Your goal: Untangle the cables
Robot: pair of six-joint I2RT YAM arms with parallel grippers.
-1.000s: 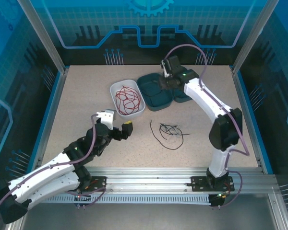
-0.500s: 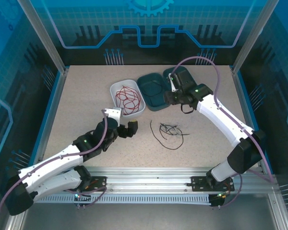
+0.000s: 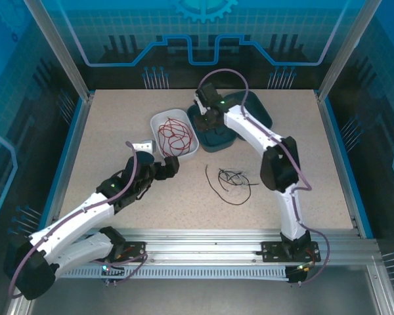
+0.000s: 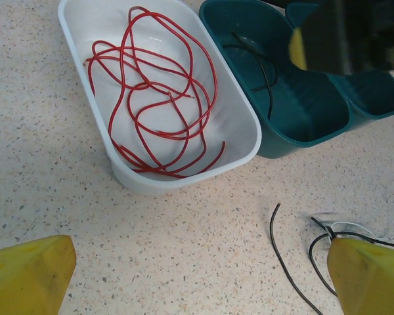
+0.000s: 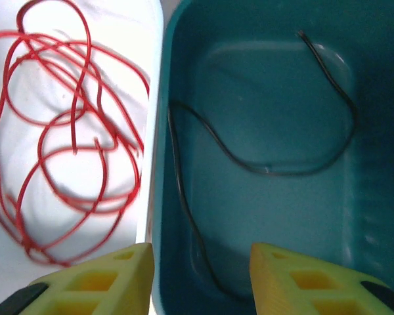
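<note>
Right fingers (image 5: 276,262) overhang teal bin (image 5: 262,98); left tabletop (image 3: 111,131) open.

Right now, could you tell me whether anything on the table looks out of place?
Yes: a loose tangle of black and whitish cables lies on the bare table, on the near side of the trays, not sorted. The red cable sits coiled in the white tray and a black cable in the teal tray.

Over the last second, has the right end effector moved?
Yes. The right end effector has swung left, closer to the white tub, and now hangs over the teal tray beside it.
</note>
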